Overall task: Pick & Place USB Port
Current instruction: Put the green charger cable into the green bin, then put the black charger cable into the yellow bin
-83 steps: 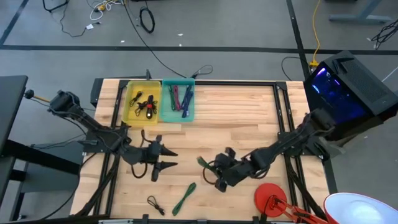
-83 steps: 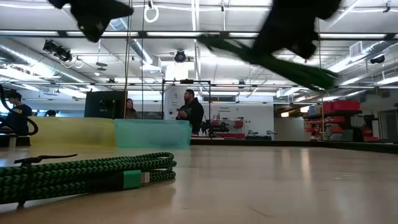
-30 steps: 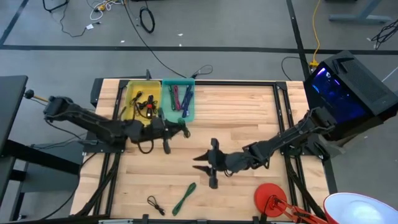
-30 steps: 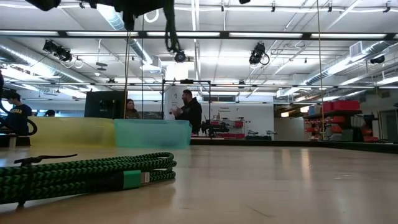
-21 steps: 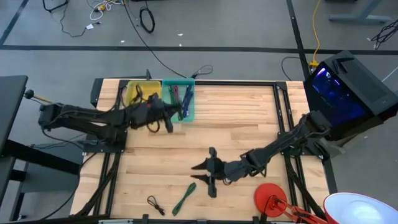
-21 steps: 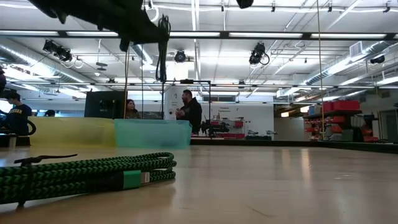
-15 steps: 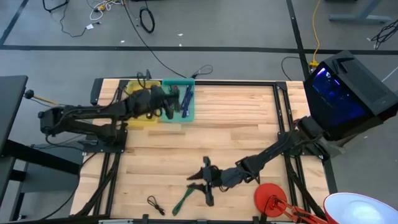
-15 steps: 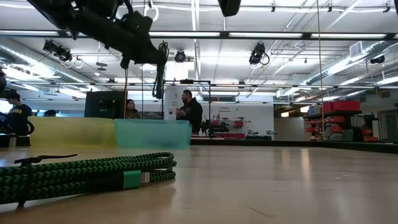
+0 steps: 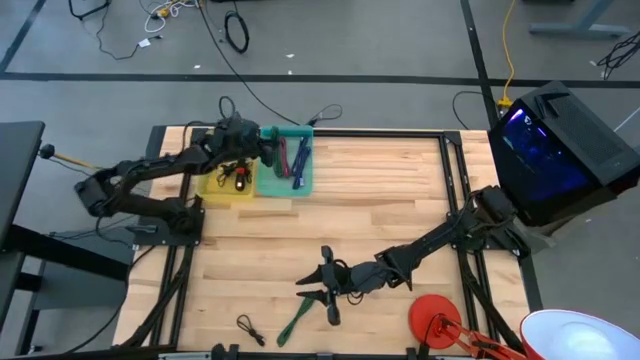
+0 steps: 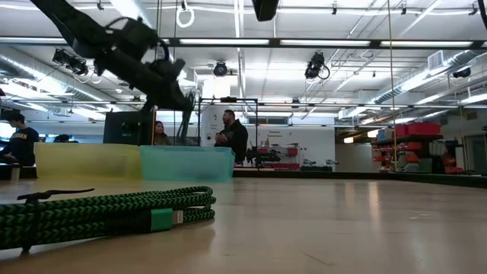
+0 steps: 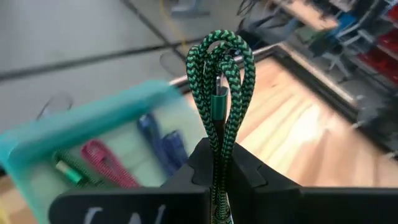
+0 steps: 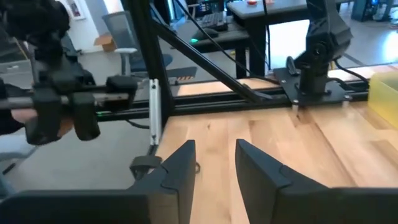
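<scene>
From above, I see my left claw (image 9: pixel 262 150) reaching over the teal bin (image 9: pixel 286 186) at the tabletop's (image 9: pixel 390 190) far side, beside the yellow bin (image 9: pixel 212 183); its grip is hard to make out here. My right claw (image 9: pixel 308 291) hangs high near the front edge with its fingers spread and nothing between them, just beside a green cable (image 9: pixel 295 319) lying on the wood, with a small black cable (image 9: pixel 249 327) nearby. At tabletop level, I see that green cable (image 10: pixel 99 213) coiled up close, the two bins behind it, the left arm above them, and people standing in the room beyond. Through the left wrist, my claw (image 11: pixel 214 163) is clenched on a folded green cable (image 11: pixel 219 87), held over the teal bin (image 11: pixel 74 124), which contains pink and blue cables. Through the right wrist, my claw (image 12: pixel 211 163) is released, empty, above bare wood.
</scene>
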### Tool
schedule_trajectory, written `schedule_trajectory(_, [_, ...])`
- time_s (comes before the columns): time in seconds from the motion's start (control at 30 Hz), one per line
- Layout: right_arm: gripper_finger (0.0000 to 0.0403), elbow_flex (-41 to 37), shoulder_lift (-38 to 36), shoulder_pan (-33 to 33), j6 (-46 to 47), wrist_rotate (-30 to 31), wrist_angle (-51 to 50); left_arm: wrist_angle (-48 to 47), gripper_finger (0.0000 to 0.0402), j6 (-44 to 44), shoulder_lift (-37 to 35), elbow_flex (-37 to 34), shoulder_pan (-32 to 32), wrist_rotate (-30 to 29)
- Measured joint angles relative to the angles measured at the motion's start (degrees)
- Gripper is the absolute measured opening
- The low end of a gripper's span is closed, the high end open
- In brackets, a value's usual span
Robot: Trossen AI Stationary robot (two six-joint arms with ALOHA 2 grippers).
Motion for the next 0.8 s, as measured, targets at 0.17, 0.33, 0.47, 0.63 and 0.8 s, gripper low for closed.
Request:
schedule_trajectory(0.17, [0.0116, 0.0, 0.0, -0.5, 0.3, -1.5, -1.3, -1.2, 0.0020, -2.9, 8.1, 1.3, 3.3, 1.3])
schedule_trajectory(0.33, [0.0116, 0.0, 0.0, -0.4, 0.3, -1.9, -2.4, -1.6, 0.0087, -3.5, 12.4, 3.6, 4.7, 7.5])
schedule_trajectory(0.47, [0.0116, 0.0, 0.0, -0.4, 0.2, -2.7, -3.5, -1.3, 0.0155, -3.0, 12.6, 5.3, 4.5, 8.7])
schedule_trajectory(0.63, [0.0116, 0.0, 0.0, -0.5, 0.0, -2.7, -4.7, -1.6, 0.0214, -2.8, 12.1, 7.3, 4.7, 11.9])
schedule_trajectory(0.8, [0.0116, 0.0, 0.0, -0.5, 0.0, -2.7, -6.5, -10.1, 0.0231, -3.9, 10.1, 11.4, 4.5, 31.1])
